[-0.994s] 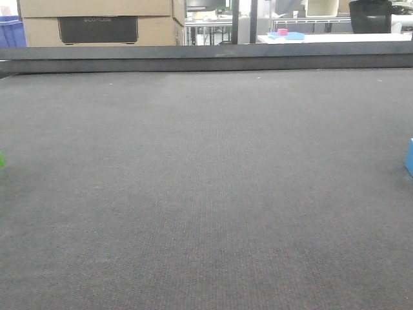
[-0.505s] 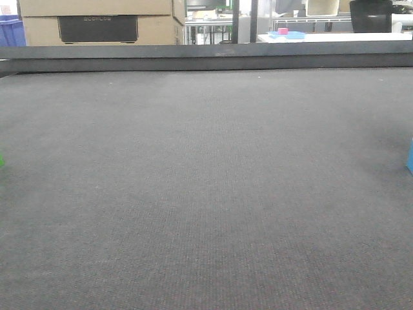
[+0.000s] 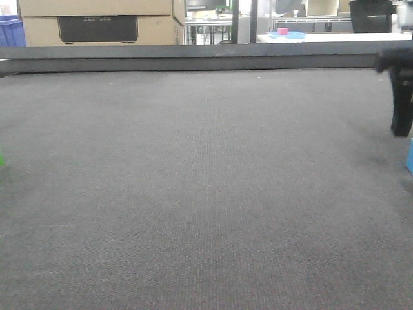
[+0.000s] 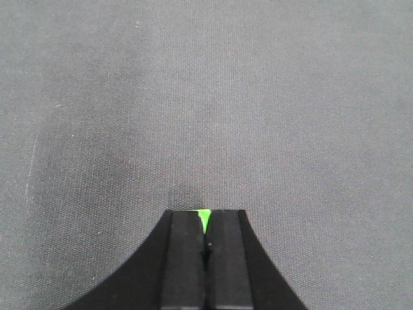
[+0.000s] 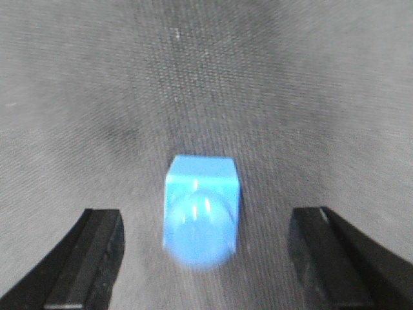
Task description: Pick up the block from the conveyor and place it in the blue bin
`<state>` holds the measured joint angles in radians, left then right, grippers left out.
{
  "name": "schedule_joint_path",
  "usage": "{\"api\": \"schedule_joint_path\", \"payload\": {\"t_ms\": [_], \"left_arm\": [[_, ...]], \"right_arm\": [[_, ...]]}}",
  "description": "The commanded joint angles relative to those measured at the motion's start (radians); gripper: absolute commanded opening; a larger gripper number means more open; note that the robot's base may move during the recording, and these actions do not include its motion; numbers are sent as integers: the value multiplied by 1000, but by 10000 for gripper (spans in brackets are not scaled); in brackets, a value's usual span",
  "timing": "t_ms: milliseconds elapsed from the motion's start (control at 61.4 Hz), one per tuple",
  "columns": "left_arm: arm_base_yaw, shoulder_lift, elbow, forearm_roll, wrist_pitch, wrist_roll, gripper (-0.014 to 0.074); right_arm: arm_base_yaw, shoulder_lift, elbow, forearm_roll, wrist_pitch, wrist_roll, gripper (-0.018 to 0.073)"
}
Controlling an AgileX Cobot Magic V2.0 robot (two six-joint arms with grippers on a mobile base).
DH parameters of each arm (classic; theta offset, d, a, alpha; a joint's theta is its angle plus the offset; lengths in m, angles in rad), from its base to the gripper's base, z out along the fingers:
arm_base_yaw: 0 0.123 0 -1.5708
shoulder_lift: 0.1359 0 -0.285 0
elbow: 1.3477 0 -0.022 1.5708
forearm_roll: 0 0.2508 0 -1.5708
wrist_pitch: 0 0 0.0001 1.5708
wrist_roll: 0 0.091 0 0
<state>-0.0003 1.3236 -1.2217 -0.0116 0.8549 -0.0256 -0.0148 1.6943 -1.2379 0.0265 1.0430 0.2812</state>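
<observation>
The conveyor [image 3: 206, 194] is a dark grey woven belt with a dark rail [image 3: 193, 58] along its far edge. A blue block [image 5: 201, 194] lies on the belt, seen as a sliver [image 3: 410, 157] at the right edge of the front view. My right gripper [image 5: 206, 213] is open, hanging over the block with one finger on each side and well apart from it. One of its fingers [image 3: 401, 97] shows in the front view. My left gripper [image 4: 205, 219] is shut above the belt. A green sliver [image 4: 204, 217] shows in the notch at its tips. A green speck [image 3: 1, 158] lies at the belt's left edge.
Behind the rail stand cardboard boxes [image 3: 97, 19], a blue crate [image 3: 11, 31] at the far left and a white table [image 3: 335, 37] with small pink and blue things. I cannot tell whether that crate is the blue bin.
A black finger of my right gripper has come into the front view at the right edge, above the blue block. The blue and green slivers have stayed in place.
</observation>
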Motion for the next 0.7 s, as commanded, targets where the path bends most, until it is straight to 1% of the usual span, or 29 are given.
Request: {"api": "schedule_joint_path", "payload": {"t_ms": [0,212,261,293,359,375,407,424,473,489,603,684], "left_arm": [[4,2,-6,-10,-4,-6,-111],[4,2,-6,-13,-4,-6,-111],[4,2,-6,-13,2,-13,-111],[4,2,-6,-13,8,-24,-111],[4,2,-6,-9,34,-76,-111],[4,2,-6,-8,40,-97,-111],[4,4,-6,-8,48,-115,-111],[4,6,-9,-8,57,-125,-111],[4,20,-24,-8,84,-132,-111],[4,28,-31,-8,95,-132,-111],[4,94,-97,-1,224,-132,-111],[4,152,-145,1,291,-132,-111]], "right_arm": [[-1,41,-8,1,-11,5,412],[-1,110,-8,1,-37,5,412],[-1,115,-8,1,-50,5,391],[-1,115,-8,1,-50,5,356],[-1,115,-8,1,-50,5,214],[-1,115,-8,1,-50,5,172],[-1,115,-8,1,-48,5,82],[-1,115,-8,1,-48,5,12],[-1,115,-8,1,-41,5,-145],[-1,115,-8,1,-38,5,-166],[-1,96,-8,1,-11,5,-162],[-1,73,-8,1,17,5,-162]]}}
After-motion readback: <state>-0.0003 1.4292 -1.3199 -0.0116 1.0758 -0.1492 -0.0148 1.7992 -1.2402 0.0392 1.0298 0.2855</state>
